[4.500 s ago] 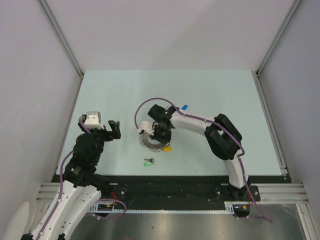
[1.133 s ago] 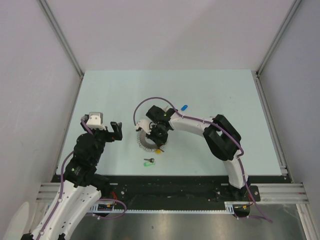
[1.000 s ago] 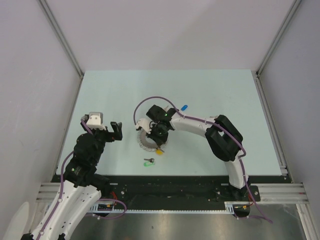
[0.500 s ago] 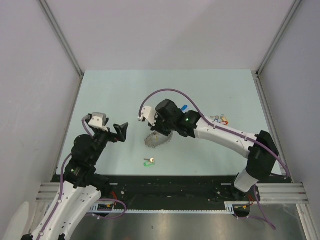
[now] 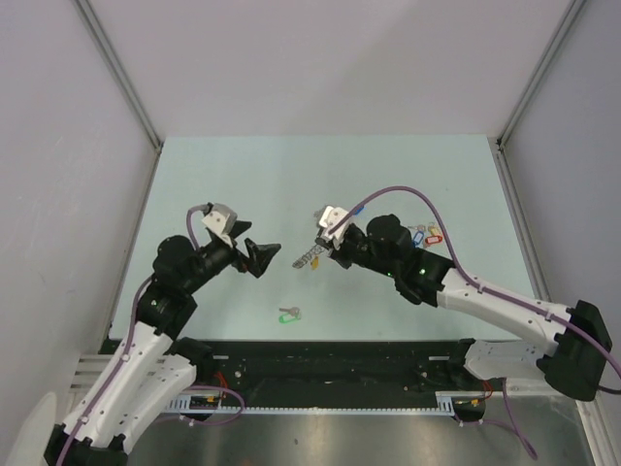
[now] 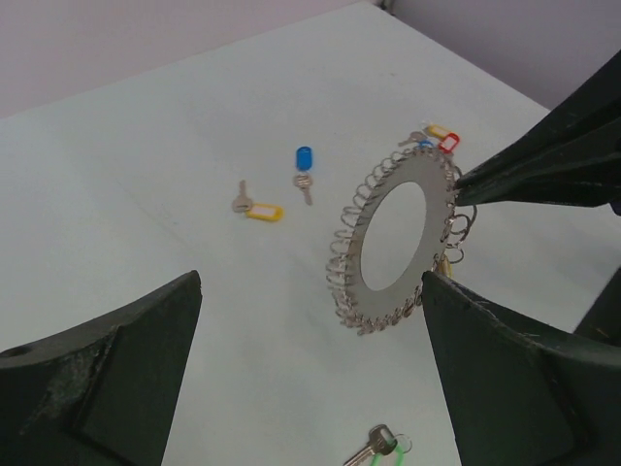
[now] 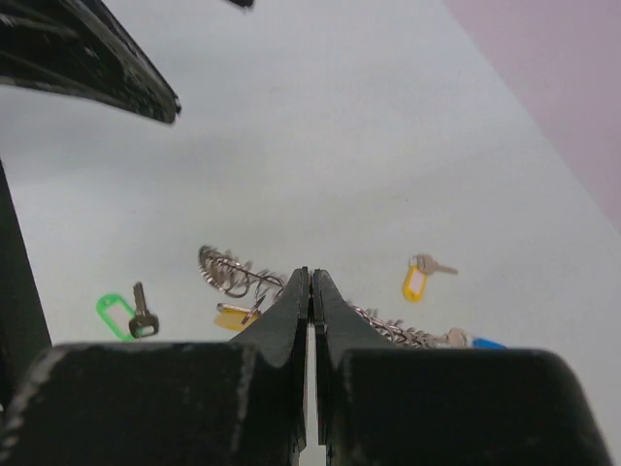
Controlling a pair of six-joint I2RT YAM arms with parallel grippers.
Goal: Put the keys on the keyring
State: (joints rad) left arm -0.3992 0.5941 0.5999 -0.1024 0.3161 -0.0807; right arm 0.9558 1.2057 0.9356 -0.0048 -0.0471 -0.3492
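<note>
The pale table [image 5: 213, 165] bears a green-tagged key [image 5: 288, 315], blue-tagged key [image 5: 358, 208] and yellow-tagged key [image 6: 260, 210], lying apart.

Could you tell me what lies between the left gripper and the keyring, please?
Nothing: in the top external view only bare table shows between the left gripper and the keyring; the green-tagged key lies nearer the bases, off that line.

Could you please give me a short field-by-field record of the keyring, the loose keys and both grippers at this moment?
keyring: upright, rim pinched by right gripper
right gripper: shut on keyring
left gripper: open, facing the keyring, not touching it
loose keys: green key, yellow key and blue key, lying apart on the table
</note>
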